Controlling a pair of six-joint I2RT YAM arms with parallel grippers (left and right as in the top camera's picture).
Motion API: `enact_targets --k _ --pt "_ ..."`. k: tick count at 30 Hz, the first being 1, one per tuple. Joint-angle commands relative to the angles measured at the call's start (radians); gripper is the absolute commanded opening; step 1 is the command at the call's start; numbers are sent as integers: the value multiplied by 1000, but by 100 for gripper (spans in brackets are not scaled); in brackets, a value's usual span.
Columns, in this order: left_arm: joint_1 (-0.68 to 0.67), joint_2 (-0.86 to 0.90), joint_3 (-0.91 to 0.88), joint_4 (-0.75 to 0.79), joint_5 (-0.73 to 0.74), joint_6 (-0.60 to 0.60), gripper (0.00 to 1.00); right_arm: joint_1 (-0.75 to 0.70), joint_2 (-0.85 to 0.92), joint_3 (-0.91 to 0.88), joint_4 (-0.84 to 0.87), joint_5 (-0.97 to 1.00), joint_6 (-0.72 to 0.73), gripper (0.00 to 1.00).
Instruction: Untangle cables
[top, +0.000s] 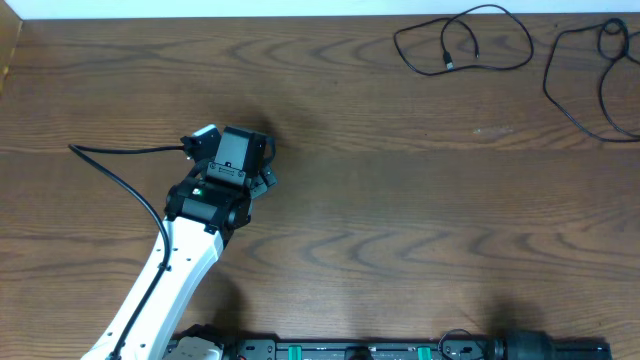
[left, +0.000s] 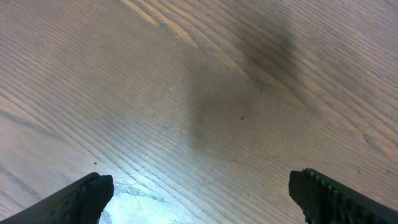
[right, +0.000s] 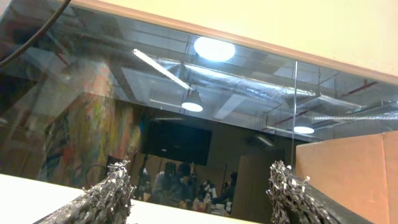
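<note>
Two thin black cables lie loose at the table's far right in the overhead view. One is a loop with a small plug end. The other curves down by the right edge. No white cable shows. My left gripper is at the left middle of the table, far from both cables. In the left wrist view it is open and empty over bare wood. My right gripper is open and empty and faces a window and wall, with a black cable in the top left corner of its view.
The wooden table fills the overhead view. A thicker black wire runs from the left arm toward the left edge. The right arm's base sits folded at the front edge.
</note>
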Motion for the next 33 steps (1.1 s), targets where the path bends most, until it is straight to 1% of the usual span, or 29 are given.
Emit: enact_targets --k 1,9,14,25,27,33 --pt "4 -6 -1 0 -6 -9 98 -3 -10 5 -2 -1 -43 69" --pt "4 -6 -1 -1 -6 -9 98 -5 -10 5 -9 0 -55 71" --pt "4 -6 -1 0 -6 -9 98 -4 -10 10 -13 0 -120 73" --pt "4 -6 -1 0 -6 -9 98 -34 -10 45 -23 3 -121 76" --pt "4 -6 -1 -1 -6 -9 98 -40 -10 45 -6 2 -119 77" --pt "4 -6 -1 -1 -6 -9 98 -57 -10 44 116 -5 -117 76"
